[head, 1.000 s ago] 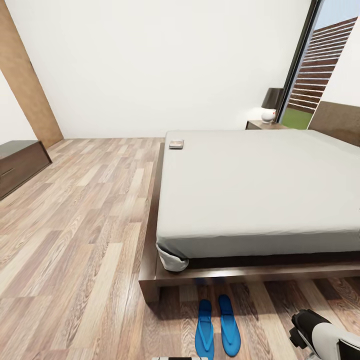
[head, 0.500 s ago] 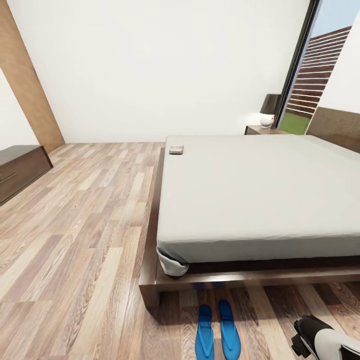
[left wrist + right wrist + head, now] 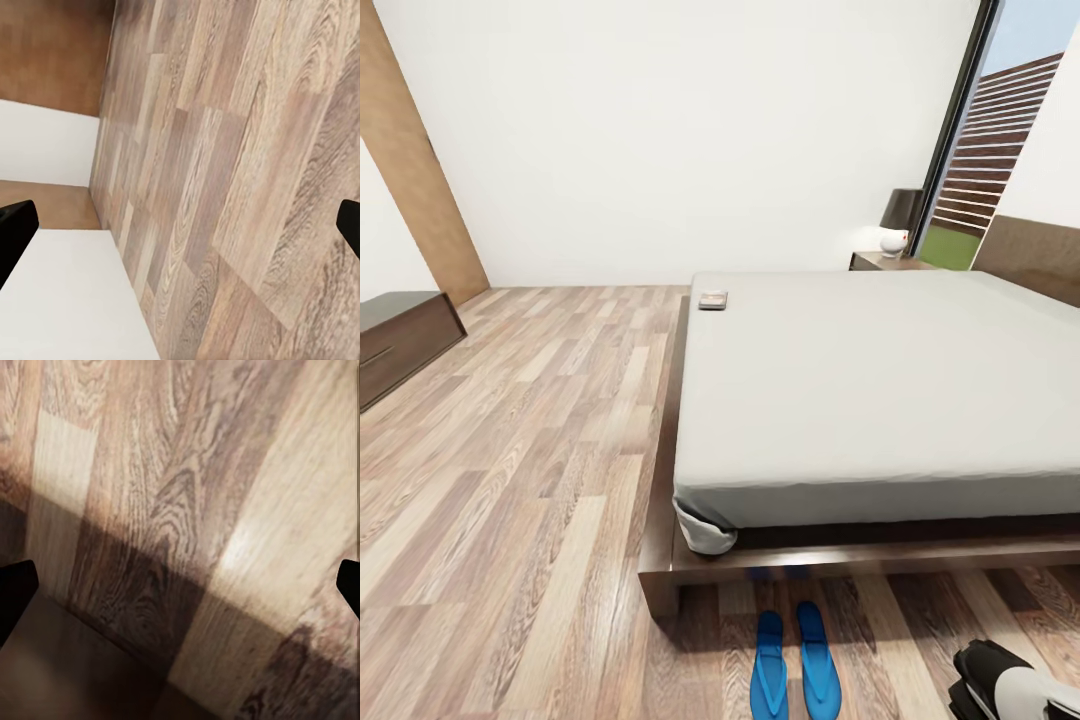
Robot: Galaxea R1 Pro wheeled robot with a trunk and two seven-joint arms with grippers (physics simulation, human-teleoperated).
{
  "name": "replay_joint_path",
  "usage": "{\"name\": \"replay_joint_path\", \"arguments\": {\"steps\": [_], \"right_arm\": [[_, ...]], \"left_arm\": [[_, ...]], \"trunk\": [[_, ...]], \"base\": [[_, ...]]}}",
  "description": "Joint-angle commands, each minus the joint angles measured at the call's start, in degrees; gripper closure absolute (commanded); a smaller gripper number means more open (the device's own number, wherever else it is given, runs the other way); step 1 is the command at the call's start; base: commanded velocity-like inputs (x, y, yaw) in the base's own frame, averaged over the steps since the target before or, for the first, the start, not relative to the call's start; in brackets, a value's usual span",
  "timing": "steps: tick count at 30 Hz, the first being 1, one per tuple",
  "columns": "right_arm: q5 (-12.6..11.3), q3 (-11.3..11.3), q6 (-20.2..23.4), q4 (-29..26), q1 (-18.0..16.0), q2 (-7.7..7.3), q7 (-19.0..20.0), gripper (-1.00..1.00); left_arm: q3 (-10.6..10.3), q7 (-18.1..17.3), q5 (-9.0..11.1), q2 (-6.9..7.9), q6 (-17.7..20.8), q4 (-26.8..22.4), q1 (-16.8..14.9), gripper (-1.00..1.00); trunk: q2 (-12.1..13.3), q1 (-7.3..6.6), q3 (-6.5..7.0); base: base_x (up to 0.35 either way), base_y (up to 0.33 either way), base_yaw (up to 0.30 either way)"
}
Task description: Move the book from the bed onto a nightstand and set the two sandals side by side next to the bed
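The book [image 3: 712,300] lies flat on the grey bed [image 3: 880,390], at the mattress's far left corner. Two blue sandals [image 3: 770,665] [image 3: 816,660] lie side by side on the floor in front of the bed's near frame corner. The dark nightstand [image 3: 890,262] stands beyond the bed, by the window. Part of my right arm [image 3: 1010,690] shows low at the right, to the right of the sandals. My left gripper [image 3: 180,229] is open over bare planks. My right gripper [image 3: 180,585] is open too, over shadowed floor, holding nothing.
A white lamp with a dark shade [image 3: 897,225] sits on the nightstand. A long low dark dresser [image 3: 400,335] stands at the left wall. A wide stretch of wood floor [image 3: 530,450] lies left of the bed. A tall window [image 3: 1000,150] is behind the nightstand.
The whole picture has shifted a little, so the camera moved. My right arm sits lower in the corner of the head view. Book and sandals lie as before.
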Motion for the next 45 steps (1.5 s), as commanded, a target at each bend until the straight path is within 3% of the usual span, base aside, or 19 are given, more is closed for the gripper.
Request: {"name": "replay_joint_path", "arguments": {"steps": [1,14,45], "right_arm": [[0.25,-0.19,-0.18,-0.05,0.12,-0.02,0.02,-1.00],[0.25,-0.03,-0.20,-0.12,1.06,0.39,0.29,-1.00],[0.12,-0.14,-0.13,-0.04,1.63,1.09,0.83,-1.00]], "left_arm": [[-0.48,0.15,0.60,0.02,-0.13,-0.06,0.00,-1.00],[-0.48,0.10,0.59,-0.03,-0.10,-0.07,0.08,-1.00],[-0.69,0.01,0.56,-1.29,-0.27,-0.29,1.04,-1.00]], "trunk": [[-0.02,-0.01,-0.05],[-0.02,-0.01,-0.05],[12.41,-6.82,5.52]], "base": [[0.000,0.000,0.000],[0.000,0.000,0.000],[0.000,0.000,0.000]]}}
